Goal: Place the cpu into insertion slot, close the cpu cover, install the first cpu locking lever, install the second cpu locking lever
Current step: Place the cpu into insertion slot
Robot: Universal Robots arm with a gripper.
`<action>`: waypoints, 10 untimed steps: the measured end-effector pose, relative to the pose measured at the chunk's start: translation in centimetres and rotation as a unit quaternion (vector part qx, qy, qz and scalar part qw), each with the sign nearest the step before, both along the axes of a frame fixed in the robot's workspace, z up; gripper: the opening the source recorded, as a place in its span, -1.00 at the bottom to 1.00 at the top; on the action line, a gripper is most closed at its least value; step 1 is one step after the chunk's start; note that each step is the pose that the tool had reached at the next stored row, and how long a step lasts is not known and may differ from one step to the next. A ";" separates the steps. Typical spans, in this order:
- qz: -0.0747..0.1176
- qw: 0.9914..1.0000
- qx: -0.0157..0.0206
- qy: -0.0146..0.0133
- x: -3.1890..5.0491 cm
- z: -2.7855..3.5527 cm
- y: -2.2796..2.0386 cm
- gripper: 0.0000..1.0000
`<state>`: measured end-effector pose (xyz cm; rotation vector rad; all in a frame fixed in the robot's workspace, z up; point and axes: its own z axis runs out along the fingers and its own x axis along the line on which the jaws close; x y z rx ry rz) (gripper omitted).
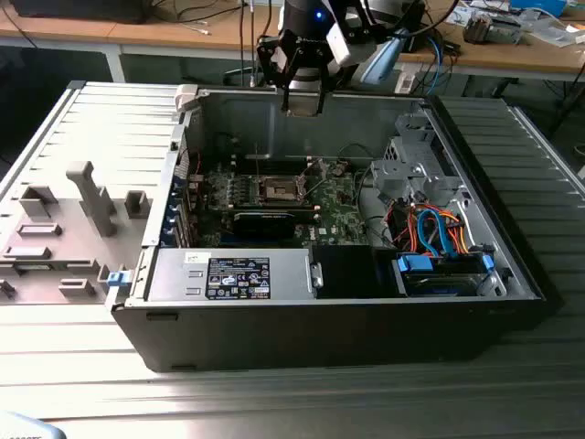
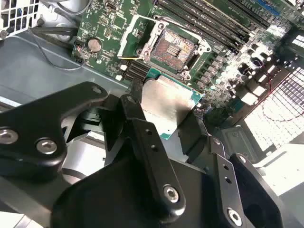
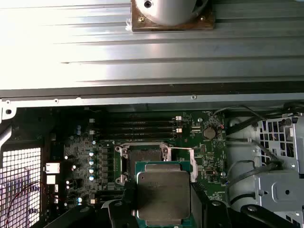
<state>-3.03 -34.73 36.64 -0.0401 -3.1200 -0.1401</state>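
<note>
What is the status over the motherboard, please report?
Pincer shut on the cpu, above the board. Insertion slot empty, cpu cover open. Nothing seen between cpu and slot.

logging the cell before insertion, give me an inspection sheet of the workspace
surface: ribbed metal table, open computer case on it
job's things: cpu held above the board; insertion slot bare, cpu cover swung open beside it
clutter: grey fixture blocks at the exterior view's left
claw: shut on the cpu
cables: orange and blue cables inside the case
surroundings: wooden bench behind the table
</note>
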 end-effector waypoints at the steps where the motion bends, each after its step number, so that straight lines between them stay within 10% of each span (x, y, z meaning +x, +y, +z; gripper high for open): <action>1: 0.000 1.000 0.000 0.000 0.00 0.00 0.00 0.08; 10: 0.000 1.000 0.000 0.000 -0.23 -0.20 -0.42 0.08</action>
